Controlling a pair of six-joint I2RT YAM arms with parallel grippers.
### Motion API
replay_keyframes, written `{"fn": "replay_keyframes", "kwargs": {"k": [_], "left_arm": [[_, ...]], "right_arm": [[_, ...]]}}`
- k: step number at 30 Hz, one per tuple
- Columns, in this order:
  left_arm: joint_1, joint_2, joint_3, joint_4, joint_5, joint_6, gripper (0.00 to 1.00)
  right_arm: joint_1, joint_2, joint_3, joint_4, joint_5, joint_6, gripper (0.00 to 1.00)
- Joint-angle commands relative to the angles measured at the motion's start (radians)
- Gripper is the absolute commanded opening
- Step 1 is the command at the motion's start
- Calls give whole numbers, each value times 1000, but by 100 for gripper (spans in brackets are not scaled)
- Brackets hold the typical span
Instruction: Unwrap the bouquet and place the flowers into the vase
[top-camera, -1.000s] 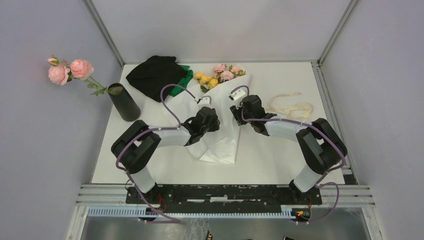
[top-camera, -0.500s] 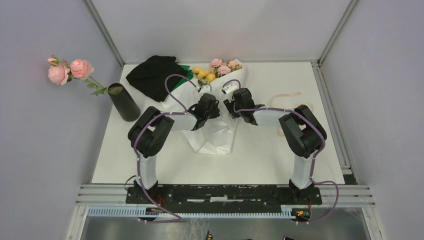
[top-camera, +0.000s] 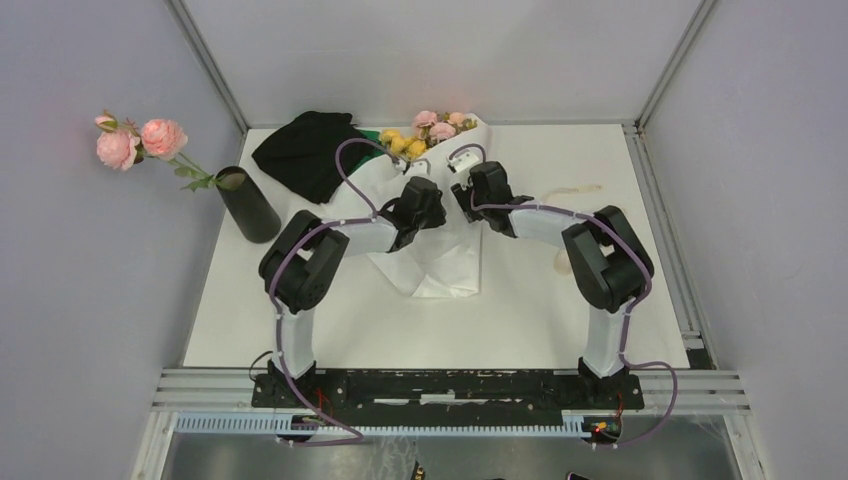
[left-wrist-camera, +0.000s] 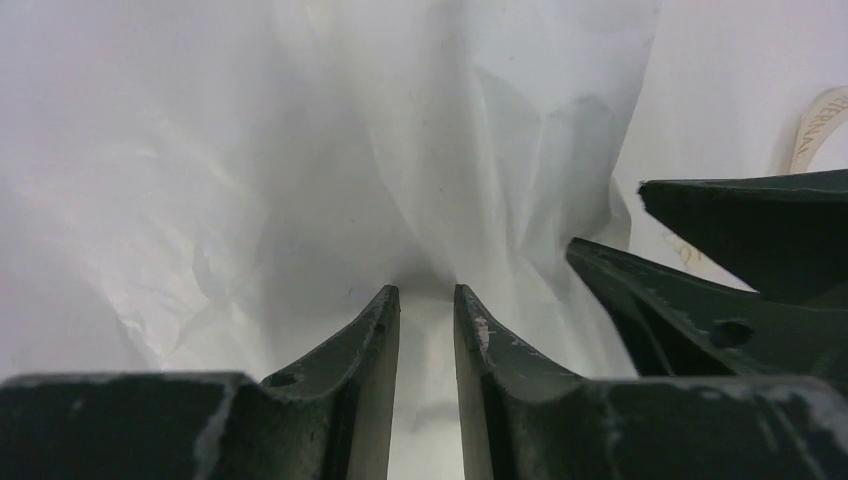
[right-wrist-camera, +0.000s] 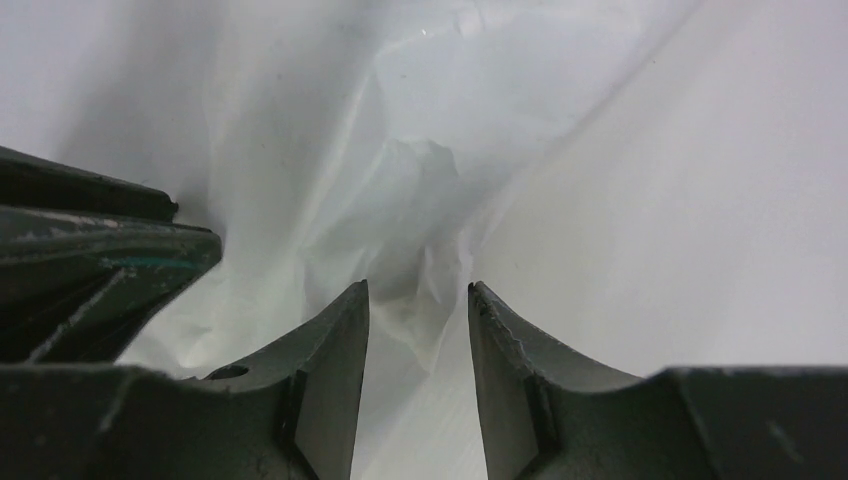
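Unwrapping step: left fingers (left-wrist-camera: 372, 340) and right fingers (right-wrist-camera: 338, 340) are parted over the large white paper sheet (top-camera: 445, 265); next, spread it off the pink and yellow artificial roses (top-camera: 428, 132).

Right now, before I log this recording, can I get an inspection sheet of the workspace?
Surface: white table, no spills seen.
Job's things: bouquet in its white paper, mid-table, flowers toward the far edge; black vase stands at the left edge.
Clutter: black-and-green cloth heap far left; cream ribbon loose on the right; a pink rose stem sits in the vase.
Grippers: left end effector and right end effector side by side, each part open over the bouquet's paper.
Cables: purple cable loops above the left arm; no snag seen.
Surroundings: grey walls, metal frame; nothing else seen.
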Motion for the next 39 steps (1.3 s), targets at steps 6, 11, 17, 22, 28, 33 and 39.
{"fn": "replay_keyframes", "kwargs": {"k": [6, 11, 17, 22, 28, 33, 39], "left_arm": [[-7, -270, -152, 16, -11, 26, 36], [8, -403, -187, -97, -179, -32, 99], [97, -510, -341, 15, -67, -174, 100], [98, -482, -393, 97, -23, -220, 98], [95, -385, -307, 150, 48, -175, 80], [84, -300, -162, 158, 182, -154, 74], [-45, -216, -15, 131, 209, -112, 77]], "right_arm": [[5, -290, -150, 44, 3, -5, 47], [5, -369, -183, 44, 4, -5, 47], [5, -389, -195, 32, 14, -15, 48], [5, -394, -209, 39, 11, -11, 48], [5, -416, -232, 44, 2, -7, 48], [5, -482, -279, 50, 29, -7, 48], [5, -691, -354, 33, 111, -18, 48]]}}
